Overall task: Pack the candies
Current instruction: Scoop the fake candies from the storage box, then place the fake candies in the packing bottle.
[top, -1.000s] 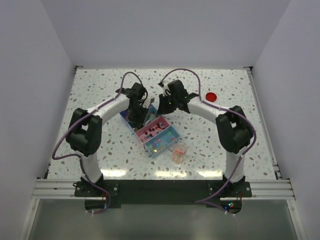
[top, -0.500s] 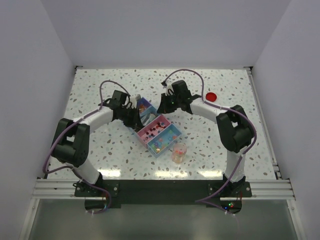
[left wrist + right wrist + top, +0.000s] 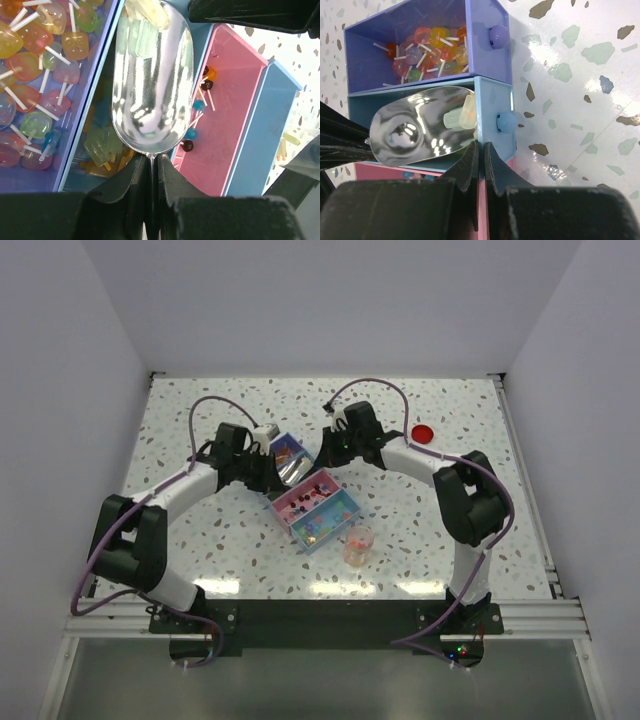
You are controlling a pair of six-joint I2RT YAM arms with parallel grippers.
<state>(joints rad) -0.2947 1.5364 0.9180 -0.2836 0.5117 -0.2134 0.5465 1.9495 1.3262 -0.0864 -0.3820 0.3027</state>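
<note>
Over light-blue plastic drawer (image 3: 492,106): left pincer (image 3: 151,167) grips shiny metal scoop (image 3: 152,85) by handle; right pincer (image 3: 480,150) closed. Pale translucent candies (image 3: 462,115) likely light, slippery: lift by scoop.

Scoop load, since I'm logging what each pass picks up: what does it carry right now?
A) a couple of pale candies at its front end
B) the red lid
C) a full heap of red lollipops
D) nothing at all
A: the scoop, gripped by the left pincer, carries just a couple of pale candies near its lip, with the rest of the bowl bare metal.
</note>
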